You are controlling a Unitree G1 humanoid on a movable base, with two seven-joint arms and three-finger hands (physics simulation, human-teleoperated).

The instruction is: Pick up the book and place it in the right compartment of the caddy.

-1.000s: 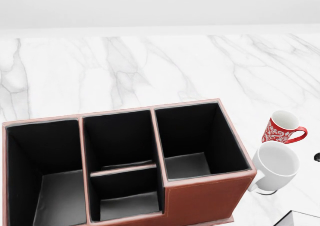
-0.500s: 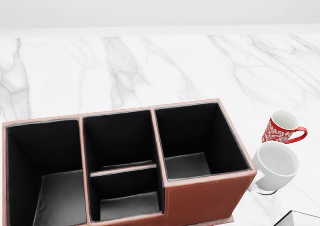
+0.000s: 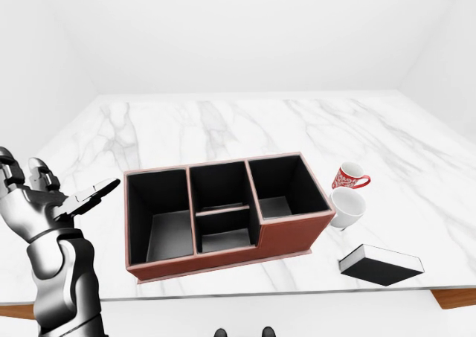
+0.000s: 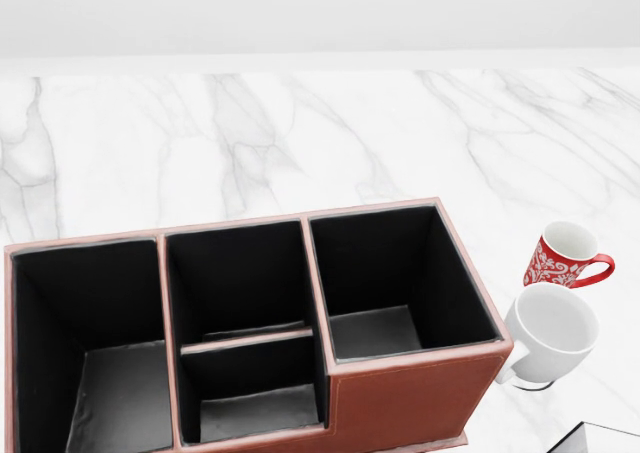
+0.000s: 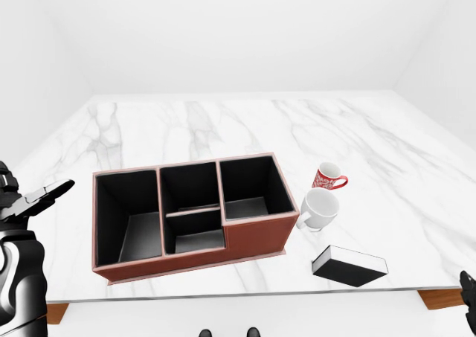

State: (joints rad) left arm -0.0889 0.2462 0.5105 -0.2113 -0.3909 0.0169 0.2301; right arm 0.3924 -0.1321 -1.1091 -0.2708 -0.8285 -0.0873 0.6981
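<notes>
The book (image 3: 381, 265), black-covered with white page edges, lies flat on the marble table near its bottom right corner; only its corner shows in the head view (image 4: 605, 438). The red-brown caddy (image 3: 291, 237) with black lining stands in the middle of the table; its right compartment (image 4: 375, 331) holds nothing. My left hand (image 3: 74, 194) is open, raised left of the caddy, apart from it. Of my right hand (image 5: 468, 298) only a dark sliver shows at the bottom right edge of the right-eye view, well right of the book.
A red patterned mug (image 3: 347, 178) and a white mug (image 3: 347, 207) stand just right of the caddy, behind the book. The table's near edge (image 3: 454, 298) runs just below the book. White walls stand behind the table.
A small dark tip at the right edge of the head view one second ago no longer shows. Caddy and mugs have not moved.
</notes>
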